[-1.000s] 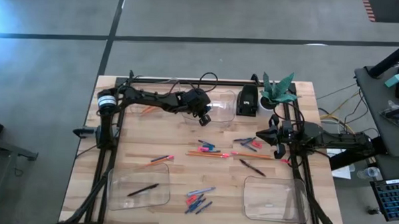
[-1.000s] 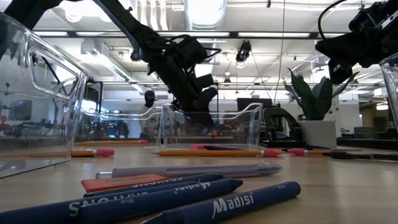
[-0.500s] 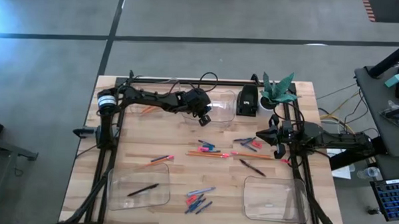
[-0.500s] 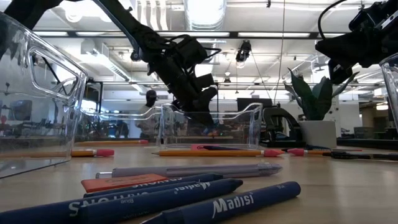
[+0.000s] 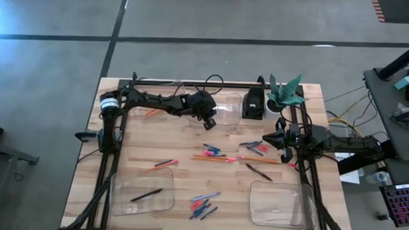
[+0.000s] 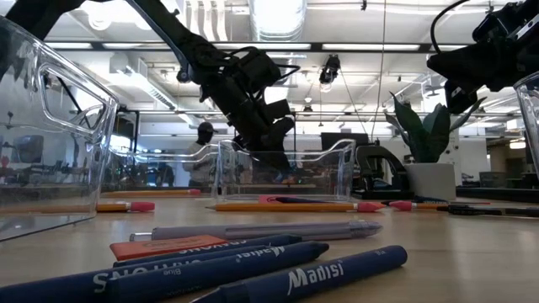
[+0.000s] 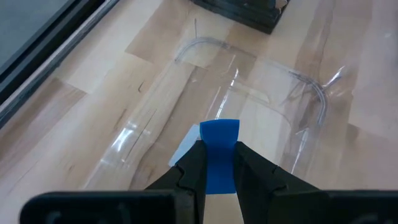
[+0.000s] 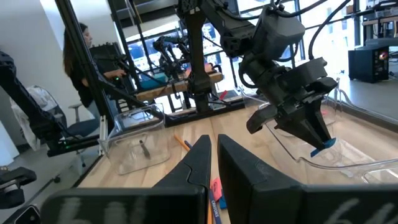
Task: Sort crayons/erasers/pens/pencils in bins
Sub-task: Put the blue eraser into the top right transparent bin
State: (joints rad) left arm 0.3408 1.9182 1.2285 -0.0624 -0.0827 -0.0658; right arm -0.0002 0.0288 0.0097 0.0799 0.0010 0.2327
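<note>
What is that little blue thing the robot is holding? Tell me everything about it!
It is a small blue eraser, a flat chunky block with a plain, matte face. The left tool has it pinched between its two dark fingers, with the top end poking out. It hangs in the air over a clear bin at the table's far side, touching nothing but the fingers. The right wrist view shows it too.

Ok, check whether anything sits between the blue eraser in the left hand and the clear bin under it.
Nothing visible does. The left hand pinches the blue eraser directly above the clear bin, whose open top faces it; the part of the bin floor in view is bare. The small black box stands outside the bin, beside it.
</note>
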